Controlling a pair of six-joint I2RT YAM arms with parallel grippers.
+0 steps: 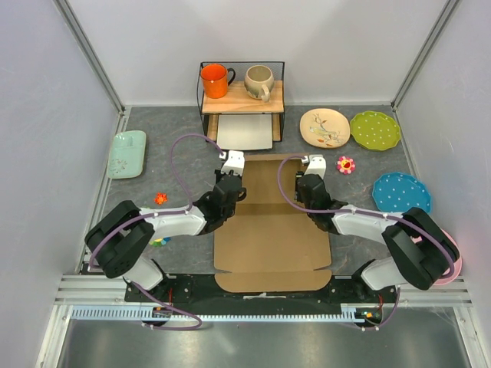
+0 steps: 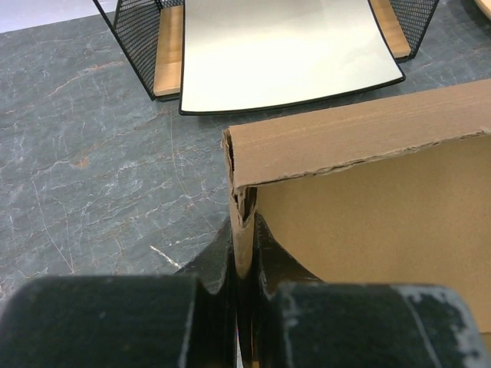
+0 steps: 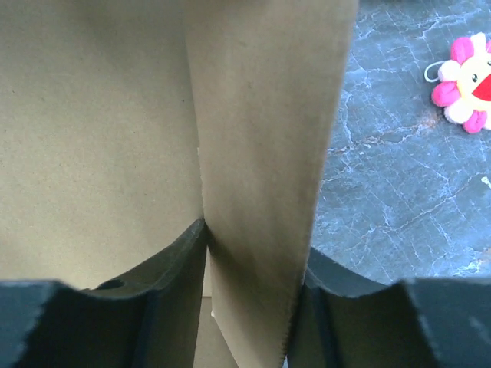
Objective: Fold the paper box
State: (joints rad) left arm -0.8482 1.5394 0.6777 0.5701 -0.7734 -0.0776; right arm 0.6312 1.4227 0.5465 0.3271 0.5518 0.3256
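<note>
The paper box [image 1: 272, 230] is a brown cardboard sheet lying between the two arms, with its far end folded up. My left gripper [image 1: 232, 178] is at the box's far left corner. In the left wrist view that gripper [image 2: 244, 230] is shut on the upright left side wall [image 2: 242, 230], under a folded-over far wall [image 2: 353, 146]. My right gripper [image 1: 313, 178] is at the far right edge. In the right wrist view it [image 3: 255, 238] stands open, with a raised right flap [image 3: 265, 130] leaning across the gap and touching both fingers.
A wire rack [image 1: 241, 96] at the back holds an orange mug [image 1: 215, 80] and a beige mug [image 1: 258, 81], with a white tray [image 1: 245, 132] under it. Cream [image 1: 324, 127], green [image 1: 375, 130] and blue [image 1: 401, 192] plates lie to the right, near a flower toy [image 1: 346, 164]. A mint dish [image 1: 126, 153] lies to the left.
</note>
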